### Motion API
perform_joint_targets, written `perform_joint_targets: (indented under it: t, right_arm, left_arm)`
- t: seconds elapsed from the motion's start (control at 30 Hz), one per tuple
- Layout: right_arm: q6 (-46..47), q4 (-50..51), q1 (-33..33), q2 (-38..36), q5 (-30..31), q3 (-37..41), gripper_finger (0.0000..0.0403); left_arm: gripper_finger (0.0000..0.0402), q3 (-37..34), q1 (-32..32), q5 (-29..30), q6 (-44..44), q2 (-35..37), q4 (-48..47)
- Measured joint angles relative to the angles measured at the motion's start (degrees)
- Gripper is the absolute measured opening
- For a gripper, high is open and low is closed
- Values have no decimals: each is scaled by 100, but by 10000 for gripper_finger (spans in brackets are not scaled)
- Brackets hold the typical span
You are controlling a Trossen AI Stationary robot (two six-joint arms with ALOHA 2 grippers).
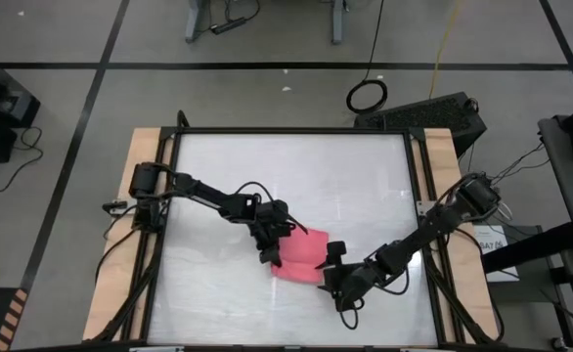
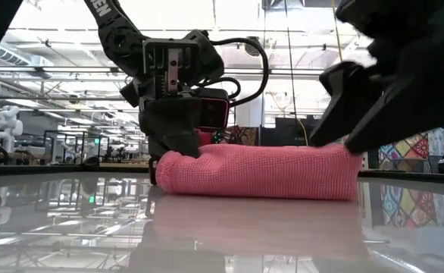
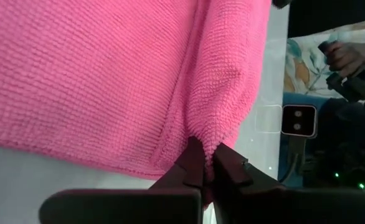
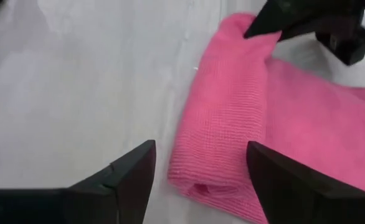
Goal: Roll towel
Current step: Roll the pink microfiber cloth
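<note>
One towel (image 1: 301, 256) partly rolled, left fingers (image 3: 195, 163) pinching it, right fingers (image 4: 129, 169) spread

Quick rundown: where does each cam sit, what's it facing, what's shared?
High: overhead, straight down; both arms, towel, table.
Low: tabletop level, facing the room; towel, left gripper behind it.
Left wrist: on the left arm; fingers shut on the towel edge.
Right wrist: on the right arm; right gripper open before the rolled end.
Shared: the towel, all four.
</note>
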State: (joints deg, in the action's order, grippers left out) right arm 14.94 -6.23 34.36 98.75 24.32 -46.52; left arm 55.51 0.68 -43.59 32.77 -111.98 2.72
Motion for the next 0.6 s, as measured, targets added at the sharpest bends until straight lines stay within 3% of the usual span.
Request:
perform_joint_targets:
  t: [0.13, 0.4, 0.5, 0.6]
  right_arm:
    - [21, -63, -60, 211, -44, 0, 230]
    - [916, -4, -135, 587, -18, -4, 187]
    - [1193, -3, -135, 605, -15, -7, 154]
    - [1371, 24, -141, 604, 26, -7, 106]
  left_arm:
    - [11, 0, -28, 102, -1, -2, -116]
    - [18, -4, -29, 277, -314, -2, -98]
    - [53, -7, -29, 370, -628, 64, -27]
    - [113, -33, -63, 466, -904, 163, 9]
